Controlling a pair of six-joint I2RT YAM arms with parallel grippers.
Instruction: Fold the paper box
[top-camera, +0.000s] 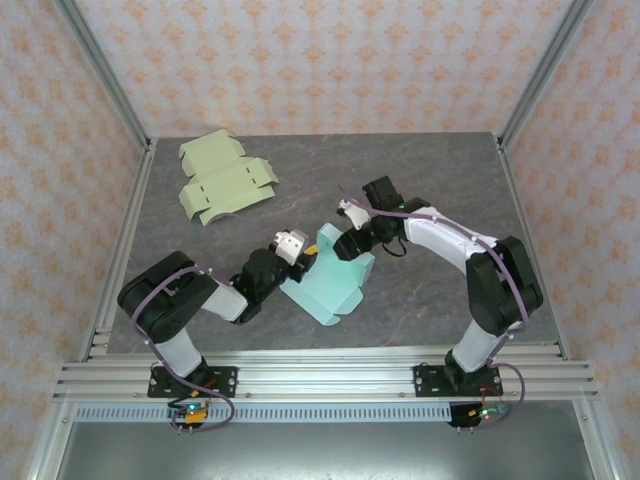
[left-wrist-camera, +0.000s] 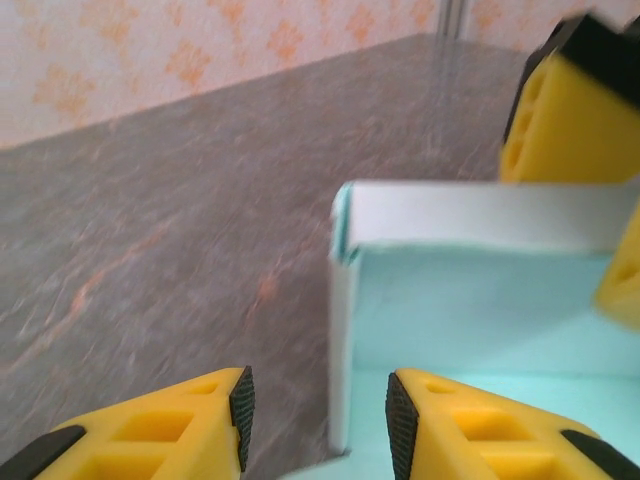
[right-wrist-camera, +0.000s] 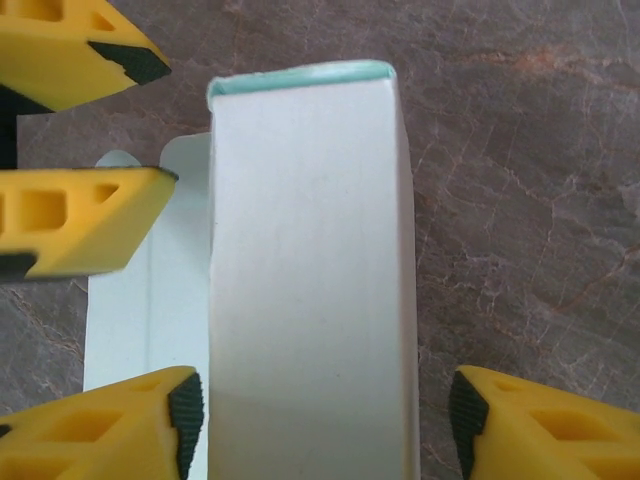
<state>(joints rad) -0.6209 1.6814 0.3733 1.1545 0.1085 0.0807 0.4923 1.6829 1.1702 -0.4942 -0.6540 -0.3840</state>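
The pale teal paper box (top-camera: 335, 285) lies part-folded at the table's centre, with walls raised at its far end. My left gripper (top-camera: 303, 257) comes at its left corner and my right gripper (top-camera: 338, 243) at its far side. In the left wrist view my left gripper (left-wrist-camera: 320, 410) is open and straddles an upright side wall (left-wrist-camera: 341, 320), touching neither face. My right gripper (right-wrist-camera: 325, 405) is open around a folded-over panel (right-wrist-camera: 310, 270), with a gap on its right side. The left gripper's yellow fingers (right-wrist-camera: 80, 215) show beside that panel.
One flat pale green box blank lies at the back left. Metal frame posts (top-camera: 105, 70) and patterned walls close in the grey table (top-camera: 440, 190).
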